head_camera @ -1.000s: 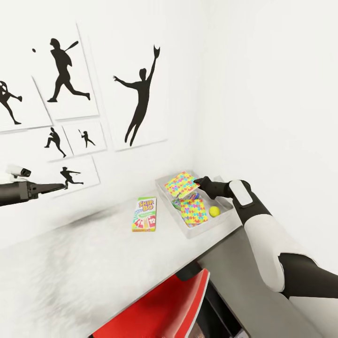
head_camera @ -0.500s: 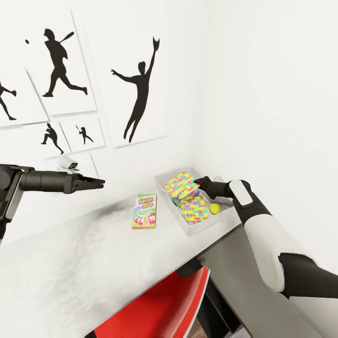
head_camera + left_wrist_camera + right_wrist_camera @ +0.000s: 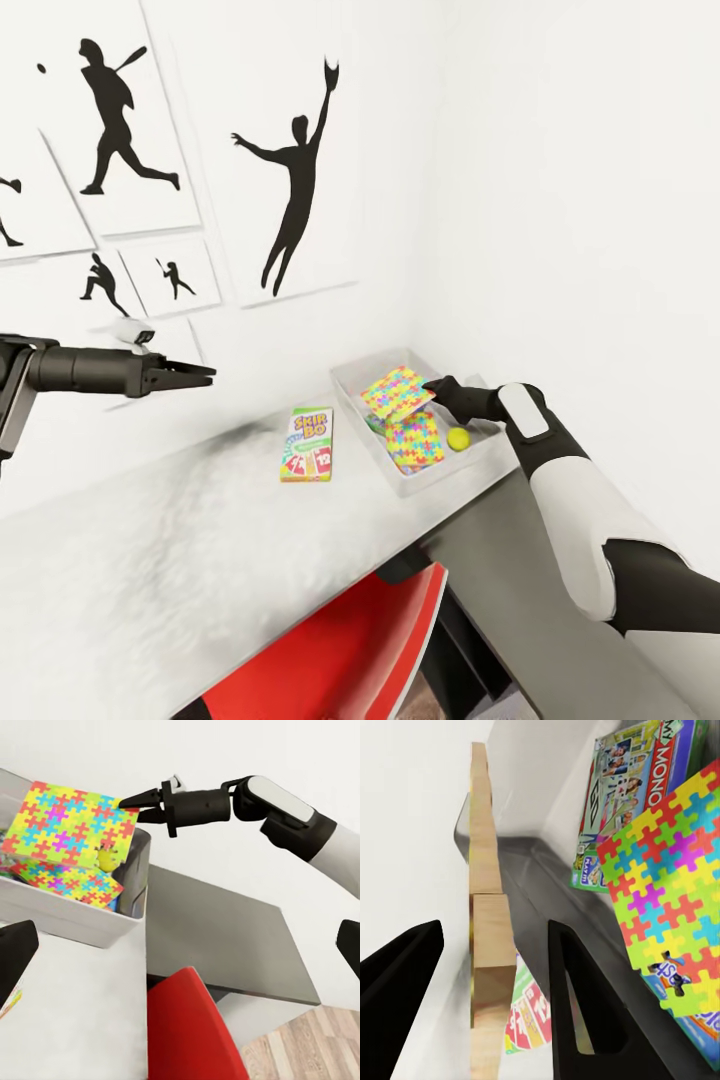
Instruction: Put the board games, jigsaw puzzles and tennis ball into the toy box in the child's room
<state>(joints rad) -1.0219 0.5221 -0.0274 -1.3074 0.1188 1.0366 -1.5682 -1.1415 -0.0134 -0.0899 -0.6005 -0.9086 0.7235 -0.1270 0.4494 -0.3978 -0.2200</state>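
Fingers of the right gripper (image 3: 432,385) were seen spread apart in the right wrist view, with the edge of a jigsaw puzzle (image 3: 397,392) standing between them; whether that sheet was actually pinched could not be told. The gripper was positioned over the toy box (image 3: 352,388), at the corner of the tilted puzzle, which was propped above the box's contents. A second jigsaw puzzle (image 3: 415,440) was laid flat inside the toy box, and a tennis ball (image 3: 458,438) was lodged beside it against the box wall nearest the right arm. Printed board games (image 3: 641,791) were glimpsed under the puzzles in the right wrist view. Outside the toy box, on the pale table (image 3: 180,540), a Skip-Bo board game (image 3: 309,444) was left lying flat, near the box but apart from it. The left gripper (image 3: 205,375) was held in the air well away from the toy box, its fingers spread apart with nothing between them, before silhouette posters (image 3: 290,150) on the white wall. A red chair (image 3: 340,660) was tucked below the table edge.
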